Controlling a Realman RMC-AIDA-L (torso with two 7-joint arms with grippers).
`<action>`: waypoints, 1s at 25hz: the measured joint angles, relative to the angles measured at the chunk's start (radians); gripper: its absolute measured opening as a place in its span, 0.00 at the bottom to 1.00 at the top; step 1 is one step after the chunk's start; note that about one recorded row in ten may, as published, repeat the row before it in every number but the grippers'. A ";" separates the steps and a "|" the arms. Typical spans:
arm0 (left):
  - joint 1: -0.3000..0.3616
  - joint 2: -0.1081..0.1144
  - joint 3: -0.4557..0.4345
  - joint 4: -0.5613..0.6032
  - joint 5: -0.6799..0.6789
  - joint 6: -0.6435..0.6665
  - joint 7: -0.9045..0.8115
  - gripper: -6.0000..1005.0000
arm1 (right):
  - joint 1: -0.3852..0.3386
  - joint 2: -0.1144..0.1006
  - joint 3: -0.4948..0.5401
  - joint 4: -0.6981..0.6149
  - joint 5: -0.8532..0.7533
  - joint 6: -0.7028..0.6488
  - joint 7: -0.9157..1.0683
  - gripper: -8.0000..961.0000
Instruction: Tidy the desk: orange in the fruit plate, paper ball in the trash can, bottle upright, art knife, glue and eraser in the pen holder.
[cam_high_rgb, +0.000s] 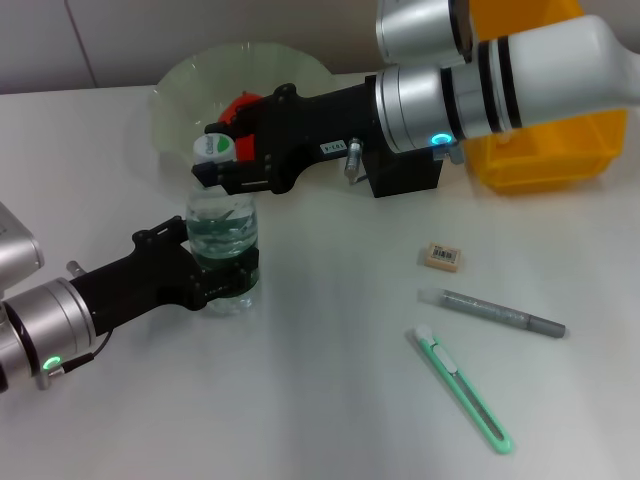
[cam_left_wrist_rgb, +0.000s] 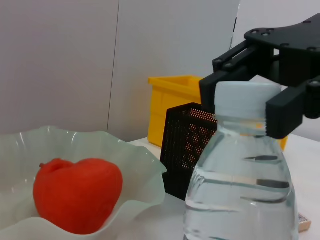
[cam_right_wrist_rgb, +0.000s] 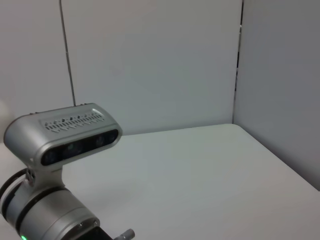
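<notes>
On the desk (cam_high_rgb: 320, 400), one bottle (cam_high_rgb: 222, 245) stands, left gripper (cam_high_rgb: 232, 275) clamped on its base, right gripper (cam_high_rgb: 213, 160) clamped on its cap; one eraser (cam_high_rgb: 442, 257), glue (cam_high_rgb: 495, 313), knife (cam_high_rgb: 462, 388).

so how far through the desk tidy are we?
Done: the orange sits in the fruit plate. In hand: the bottle stands upright, left hand gripping its base, right hand at its cap. Left: eraser, glue and art knife lie on the desk, not in the pen holder. No paper ball visible.

left gripper (cam_high_rgb: 228, 272) low, fingers closed around load; right gripper (cam_high_rgb: 212, 160) reaching across, fingers clamped above.
</notes>
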 joint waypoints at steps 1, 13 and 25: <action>-0.001 0.000 0.000 0.000 0.000 0.000 0.000 0.78 | 0.000 0.000 0.000 0.001 0.000 0.004 0.000 0.52; -0.007 0.000 -0.002 0.000 0.001 -0.002 0.000 0.78 | 0.001 0.002 0.006 0.014 0.003 0.022 0.000 0.49; 0.000 0.000 -0.002 0.001 0.000 0.001 0.001 0.78 | -0.010 0.005 -0.006 0.010 0.005 0.026 -0.001 0.49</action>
